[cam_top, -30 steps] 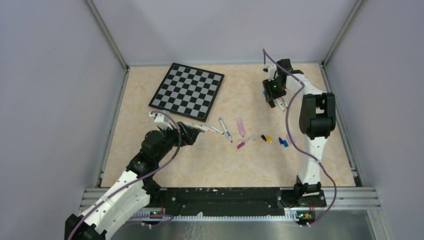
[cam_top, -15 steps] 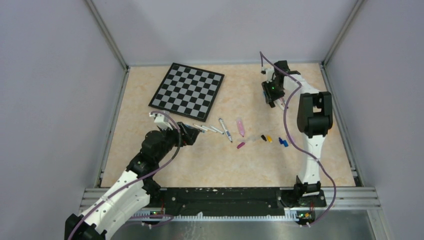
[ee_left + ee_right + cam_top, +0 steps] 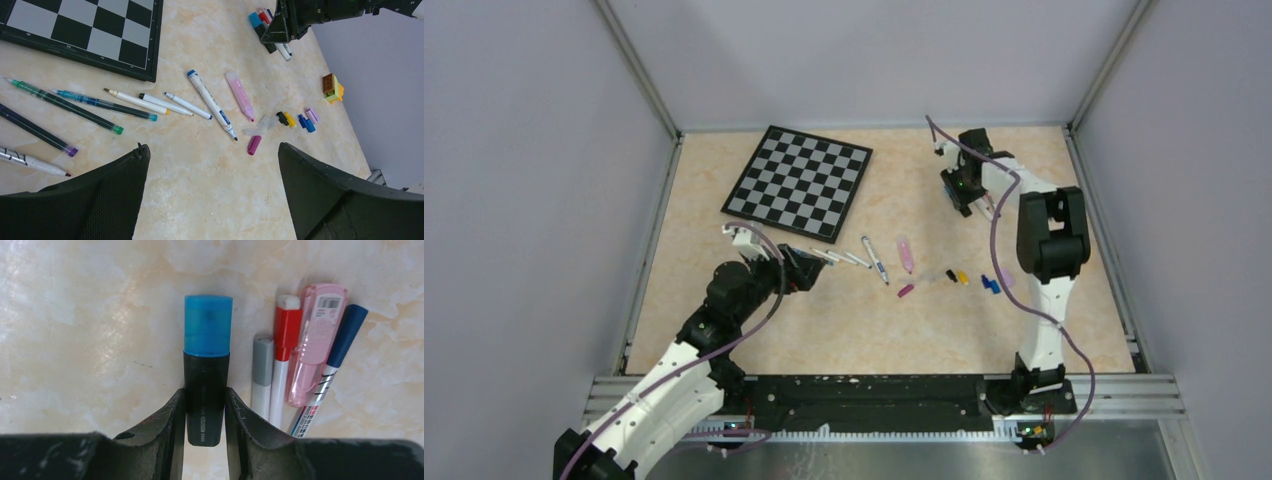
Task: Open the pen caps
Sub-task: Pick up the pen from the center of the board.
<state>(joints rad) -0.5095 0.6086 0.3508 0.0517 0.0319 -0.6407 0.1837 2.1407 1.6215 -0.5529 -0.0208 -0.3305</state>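
Right hand [image 3: 205, 407]: pinching a black marker [image 3: 205, 385], with one finger pressed against each side of the barrel. The blue cap [image 3: 208, 325] is on and sticks out past the fingertips. This is close to the far edge of the tabletop [image 3: 874, 330], toward the far right corner. The marker is still resting on the tabletop.

Just beside the marker, four capped pens [image 3: 280, 370] lie side by side: one with a grey cap, one with a red cap, a pink one, and one with a dark blue cap.

Left hand [image 3: 212, 150]: fingers spread wide, over the left half of the tabletop.

Uncapped pens [image 3: 212, 105] fan out across the middle, starting from the near side of the chessboard [image 3: 799, 182], which sits toward the far left corner.

Loose caps [image 3: 254, 145] lie clustered right of middle: magenta, clear, black, yellow, blue and lilac. The magenta one lies a little apart from the rest.

A yellow-orange block [image 3: 332, 88] sits near the right edge.
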